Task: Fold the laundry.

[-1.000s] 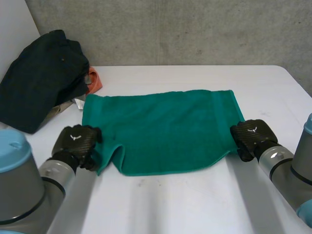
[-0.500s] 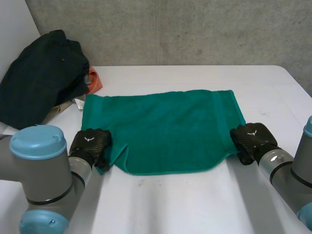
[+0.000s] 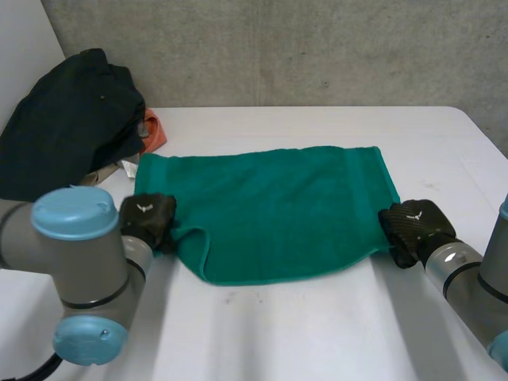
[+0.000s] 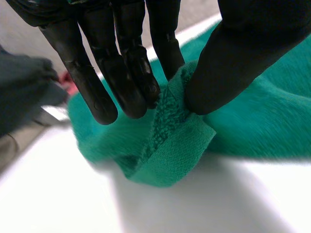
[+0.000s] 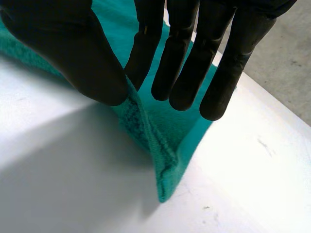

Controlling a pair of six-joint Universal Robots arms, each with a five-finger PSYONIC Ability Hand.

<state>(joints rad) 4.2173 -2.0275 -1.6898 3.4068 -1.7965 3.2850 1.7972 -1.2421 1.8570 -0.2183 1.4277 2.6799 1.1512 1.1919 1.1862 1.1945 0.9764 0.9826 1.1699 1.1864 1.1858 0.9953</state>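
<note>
A green towel (image 3: 266, 210) lies spread flat across the middle of the white table (image 3: 317, 333). My left hand (image 3: 148, 220) is at the towel's near left corner; in the left wrist view its fingers (image 4: 131, 63) and thumb pinch a raised fold of the green towel (image 4: 175, 145). My right hand (image 3: 413, 228) is at the near right corner. In the right wrist view its thumb (image 5: 73, 53) and a finger pinch the green towel's (image 5: 150, 131) edge, lifted a little off the table.
A heap of dark clothes (image 3: 67, 131) lies at the far left of the table, with an orange cloth (image 3: 152, 133) and a pale item under its edge. A grey wall (image 3: 302, 48) rises behind the table.
My left hand has moved forward along the towel's left edge and closed on its corner fold. The right hand has stayed on the near right corner.
</note>
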